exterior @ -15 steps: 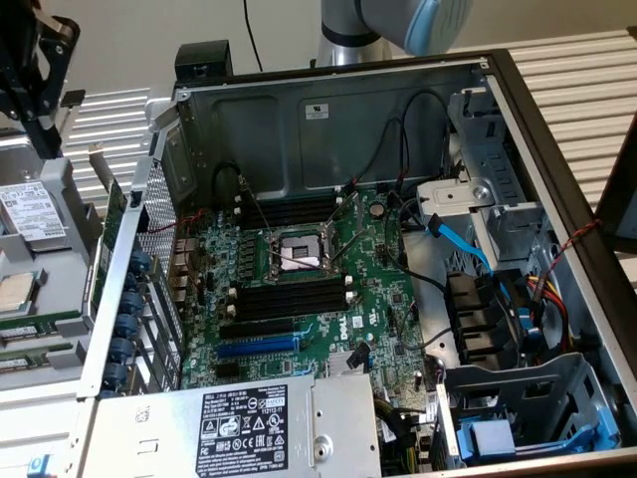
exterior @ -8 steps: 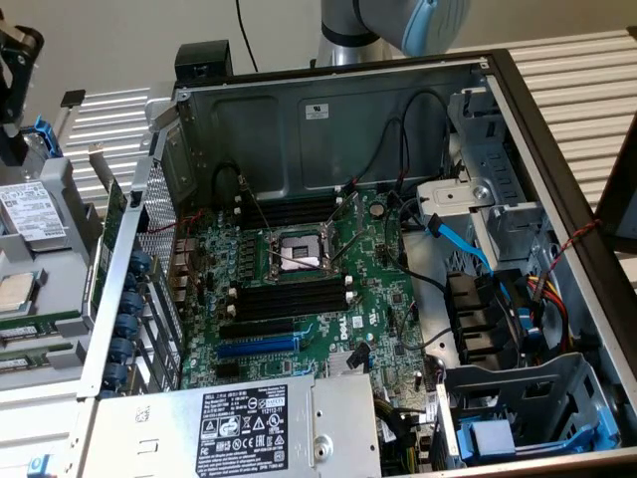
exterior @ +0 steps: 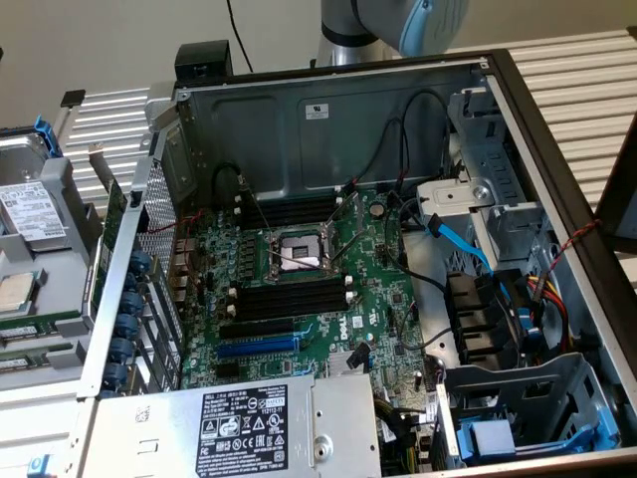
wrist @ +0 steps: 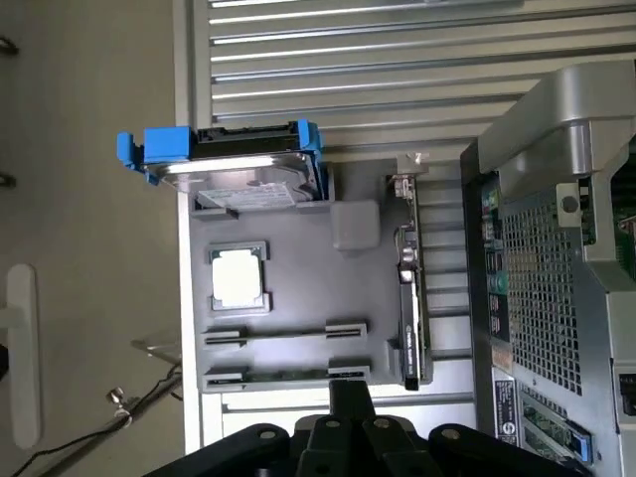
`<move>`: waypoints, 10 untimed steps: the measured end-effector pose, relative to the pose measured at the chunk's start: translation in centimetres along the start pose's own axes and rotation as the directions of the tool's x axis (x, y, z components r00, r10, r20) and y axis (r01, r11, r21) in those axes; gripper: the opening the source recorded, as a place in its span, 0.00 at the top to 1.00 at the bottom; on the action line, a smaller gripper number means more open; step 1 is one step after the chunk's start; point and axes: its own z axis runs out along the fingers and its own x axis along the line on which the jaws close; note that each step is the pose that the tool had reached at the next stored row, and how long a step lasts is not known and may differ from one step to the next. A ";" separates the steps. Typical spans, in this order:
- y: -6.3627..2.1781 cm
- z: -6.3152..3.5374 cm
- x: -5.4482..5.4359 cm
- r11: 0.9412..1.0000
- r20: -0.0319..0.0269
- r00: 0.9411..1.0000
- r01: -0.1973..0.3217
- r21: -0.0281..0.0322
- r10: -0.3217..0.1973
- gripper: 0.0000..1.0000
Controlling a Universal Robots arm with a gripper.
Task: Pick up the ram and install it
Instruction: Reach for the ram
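Your hand (wrist: 348, 396) is clenched. The dark fingers are pressed together, and they grasp nothing and touch nothing. It hangs over the grey tray (wrist: 298, 268), at the edge where the ram (wrist: 288, 376) sits. The ram is a thin dark-green stick in the tray's last holder, between two grey end clips and just ahead of the fingertips. A second holder (wrist: 288, 333) runs parallel just beside it. I cannot tell if a stick sits in that one. Further along the tray you find a processor chip (wrist: 239, 276) and then a hard drive (wrist: 248, 184) in a blue carrier.

In the exterior view the tray is at nine o'clock and the open computer case (exterior: 328, 119) takes the middle. The robot arm (exterior: 398, 25) stands at twelve o'clock. On the motherboard (exterior: 383, 289), black slots (exterior: 289, 299) with white end clips lie at six o'clock from the processor socket (exterior: 299, 251).

For writing, white letters on the motherboard at four o'clock from the socket seem to read DELL. The power supply label (exterior: 244, 430) at six o'clock, the hard drive's white label and the white sticker (exterior: 317, 112) on the case wall carry print too small to read.
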 end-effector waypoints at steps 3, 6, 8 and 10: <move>-0.06 0.21 0.7 1.000 -0.002 1.000 0.000 0.001 0.000 0.89; -0.12 0.42 1.3 1.000 -0.002 1.000 0.000 0.002 0.000 0.89; -0.18 0.50 2.1 1.000 -0.002 1.000 0.001 0.002 -0.001 0.89; -0.25 0.57 3.0 1.000 -0.002 1.000 0.001 0.002 -0.001 0.89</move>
